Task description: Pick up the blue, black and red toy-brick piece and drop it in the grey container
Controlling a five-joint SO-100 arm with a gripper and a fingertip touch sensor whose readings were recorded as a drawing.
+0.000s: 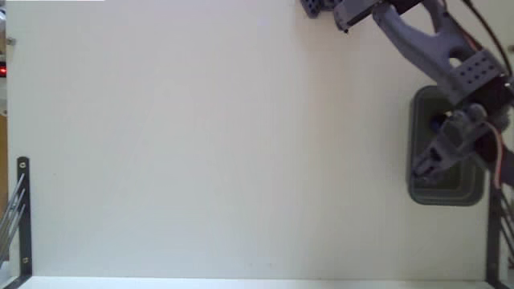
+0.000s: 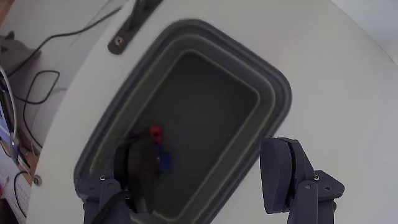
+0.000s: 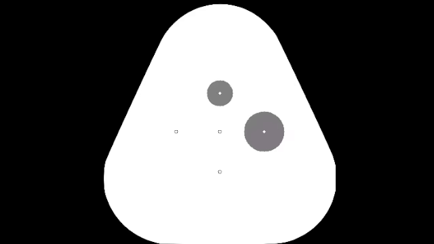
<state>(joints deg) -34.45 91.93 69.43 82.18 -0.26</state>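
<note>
The grey container fills the wrist view and sits at the right edge of the table in the fixed view. The toy-brick piece, showing a red part and a blue part, is inside the container, right against the inner side of my left finger. Whether it rests on the container floor cannot be told. My gripper is open wide over the container, with the right finger above the container's rim. In the fixed view the gripper hangs over the container and the piece is hard to make out.
A black metal bracket stands at the table's left edge and another at the right, below the container. The wrist view shows one bracket just beyond the container and loose cables off the table. The arm's base is at the top.
</note>
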